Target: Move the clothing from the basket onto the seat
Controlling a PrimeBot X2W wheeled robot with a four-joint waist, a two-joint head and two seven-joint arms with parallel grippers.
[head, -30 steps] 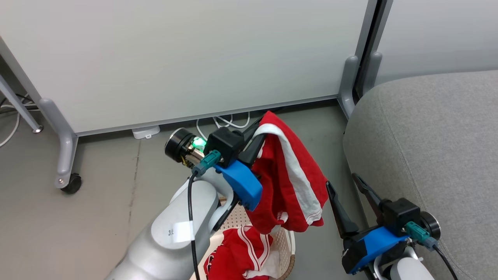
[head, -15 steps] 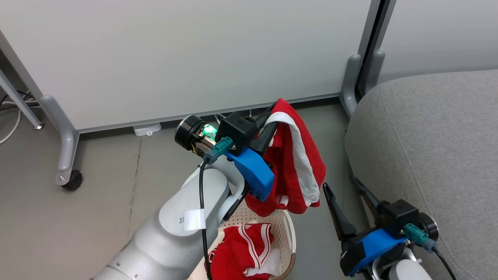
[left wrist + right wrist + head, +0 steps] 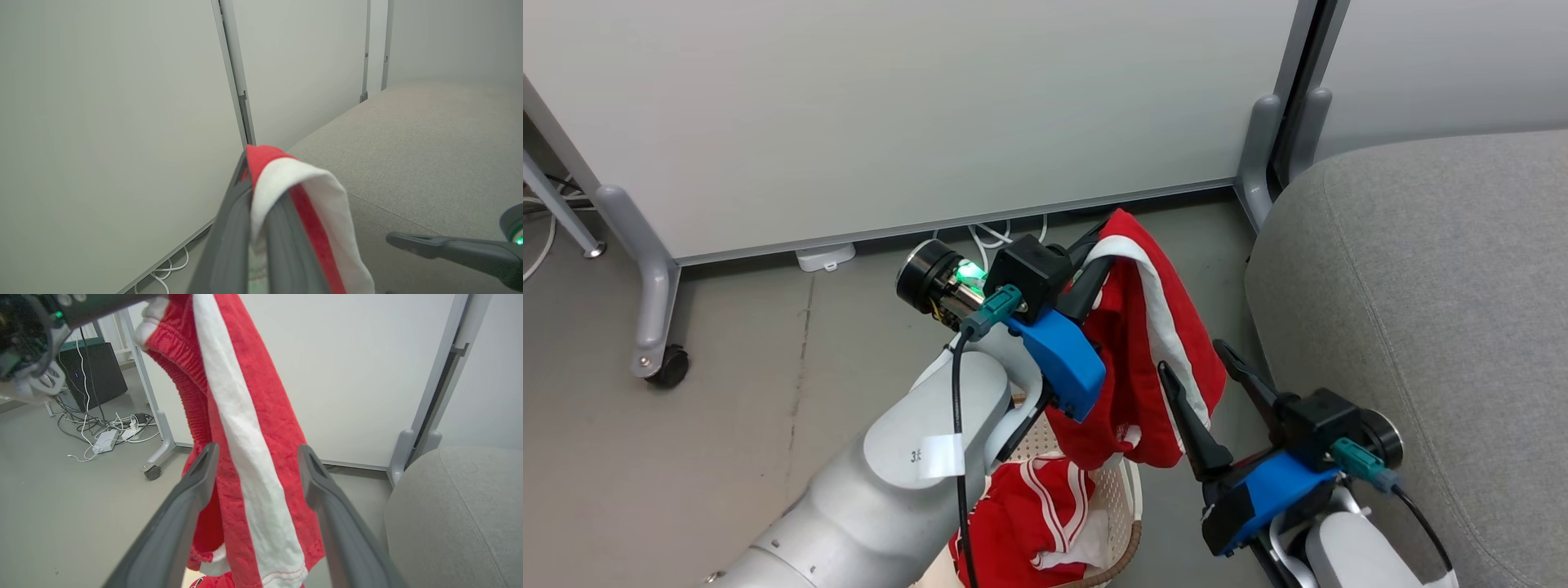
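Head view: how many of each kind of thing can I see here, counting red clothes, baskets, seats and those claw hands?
Basket: 1
Seat: 1
Garments: 2, hanging garment and lying garment
Grippers: 2, left gripper and right gripper
Total: 6

We take this for a lab or office test space, not a home; pale partition panels (image 3: 931,114) stand on grey frames with castors (image 3: 670,365); the floor (image 3: 727,425) is bare grey; loose cables (image 3: 88,428) and a power strip (image 3: 105,441) (near a dark box (image 3: 96,369)) lie across it; a grey seat (image 3: 1437,286) sits beside the panels.
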